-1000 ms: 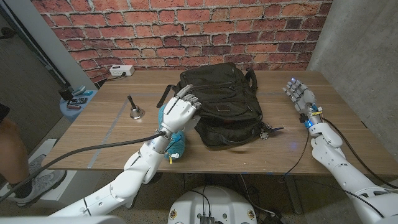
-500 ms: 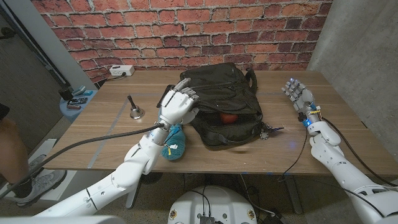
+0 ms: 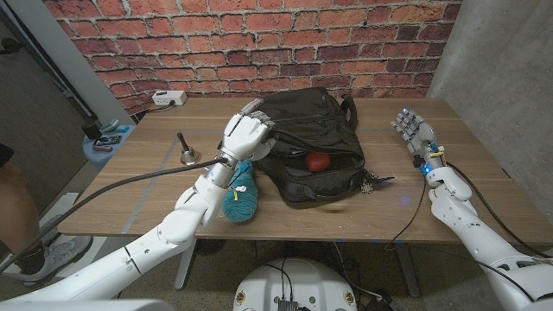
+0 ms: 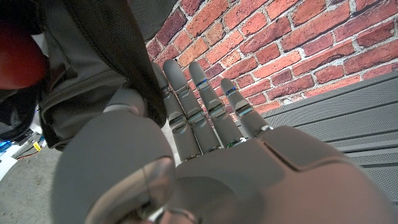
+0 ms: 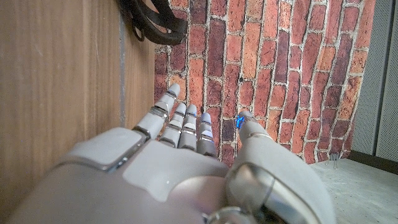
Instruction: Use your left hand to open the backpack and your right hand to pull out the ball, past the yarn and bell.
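A dark backpack (image 3: 315, 130) lies in the middle of the wooden table (image 3: 432, 207). My left hand (image 3: 246, 136) grips its front flap at the left side and holds it lifted, so the mouth gapes. Inside the opening shows a red ball (image 3: 318, 161). In the left wrist view the fingers (image 4: 199, 118) lie against the dark fabric (image 4: 106, 62), with the ball (image 4: 18, 56) beyond. A teal yarn skein (image 3: 239, 197) lies under my left forearm. A small metal bell (image 3: 186, 152) stands further left. My right hand (image 3: 415, 130) stands open to the right of the bag, holding nothing.
A white power strip (image 3: 169, 98) sits at the table's back left. A low blue stand (image 3: 105, 140) with small items and a person's leg (image 3: 17, 216) are left of the table. A backpack strap (image 5: 152, 22) lies on the wood ahead of my right hand.
My left hand has pulled the flap up and toward the back left. The bag's mouth has widened, baring the red ball. The right hand barely moved.
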Available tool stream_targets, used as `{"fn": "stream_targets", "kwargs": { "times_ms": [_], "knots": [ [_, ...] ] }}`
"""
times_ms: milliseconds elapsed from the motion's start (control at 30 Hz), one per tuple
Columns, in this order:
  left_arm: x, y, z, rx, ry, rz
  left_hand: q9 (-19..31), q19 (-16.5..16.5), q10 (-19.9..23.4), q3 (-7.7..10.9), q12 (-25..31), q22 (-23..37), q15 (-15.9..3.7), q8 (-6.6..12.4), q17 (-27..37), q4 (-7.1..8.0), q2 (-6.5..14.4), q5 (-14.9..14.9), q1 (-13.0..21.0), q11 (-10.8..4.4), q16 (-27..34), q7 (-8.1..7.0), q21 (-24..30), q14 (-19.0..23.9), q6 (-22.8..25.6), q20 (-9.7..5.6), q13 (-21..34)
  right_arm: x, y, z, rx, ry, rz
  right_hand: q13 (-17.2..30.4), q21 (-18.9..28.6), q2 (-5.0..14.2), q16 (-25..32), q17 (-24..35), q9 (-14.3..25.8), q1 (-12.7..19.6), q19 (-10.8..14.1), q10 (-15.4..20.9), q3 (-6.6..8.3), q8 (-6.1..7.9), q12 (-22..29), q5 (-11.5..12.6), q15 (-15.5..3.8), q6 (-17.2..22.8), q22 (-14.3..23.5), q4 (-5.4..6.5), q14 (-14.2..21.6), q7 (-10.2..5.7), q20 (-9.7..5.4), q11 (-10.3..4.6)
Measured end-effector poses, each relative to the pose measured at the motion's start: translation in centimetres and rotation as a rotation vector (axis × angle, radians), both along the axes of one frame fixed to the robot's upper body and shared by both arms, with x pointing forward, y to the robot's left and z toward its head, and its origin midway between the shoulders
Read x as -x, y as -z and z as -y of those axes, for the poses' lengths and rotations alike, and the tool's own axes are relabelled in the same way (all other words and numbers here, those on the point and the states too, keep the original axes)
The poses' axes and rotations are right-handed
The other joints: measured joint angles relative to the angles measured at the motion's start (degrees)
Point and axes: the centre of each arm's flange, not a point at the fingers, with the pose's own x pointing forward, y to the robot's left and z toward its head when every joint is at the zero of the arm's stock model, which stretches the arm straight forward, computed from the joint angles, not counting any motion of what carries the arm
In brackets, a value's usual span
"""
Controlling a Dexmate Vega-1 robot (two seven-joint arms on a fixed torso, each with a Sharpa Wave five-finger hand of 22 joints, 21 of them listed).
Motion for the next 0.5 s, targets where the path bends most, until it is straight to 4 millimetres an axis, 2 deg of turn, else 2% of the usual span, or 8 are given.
{"fn": "stream_targets", "kwargs": {
  "times_ms": [200, 500],
  "knots": [
    [-0.4, -0.8, 0.0, 0.022, 0.004, -0.016, -0.17, 0.1, 0.0, 0.0, -0.45, 0.0, 0.0, 0.0, 0.0, 0.0, 0.0, 0.0, 0.0, 0.0, 0.04, -0.33, 0.0, 0.0, 0.31, -0.1, 0.08, -0.1, -0.3, -0.1, 0.006, 0.002, -0.01, 0.0, 0.0, 0.0, 0.0, 0.0, 0.0, 0.0, 0.0, 0.0, 0.0, 0.0, 0.0, 0.0, 0.0, 0.0, 0.0, 0.0, 0.0, 0.0, 0.0, 0.0],
    [-1.0, -1.9, 0.0, 0.049, 0.011, -0.043, -0.54, 0.1, 0.52, 0.0, -0.45, 0.0, 0.0, -0.01, 0.28, 0.0, 0.0, 0.0, 0.0, 0.08, 0.4, -0.03, 0.0, -0.01, 0.6, -0.1, 0.44, -0.1, -1.1, -0.4, 0.016, 0.002, -0.018, 0.0, 0.0, 0.0, 0.0, -0.31, 0.0, 0.0, 0.0, 0.0, 0.0, 0.0, 0.0, 0.0, 0.0, 0.0, 0.0, 0.0, 0.0, 0.0, 0.0, 0.0]
  ]
}}
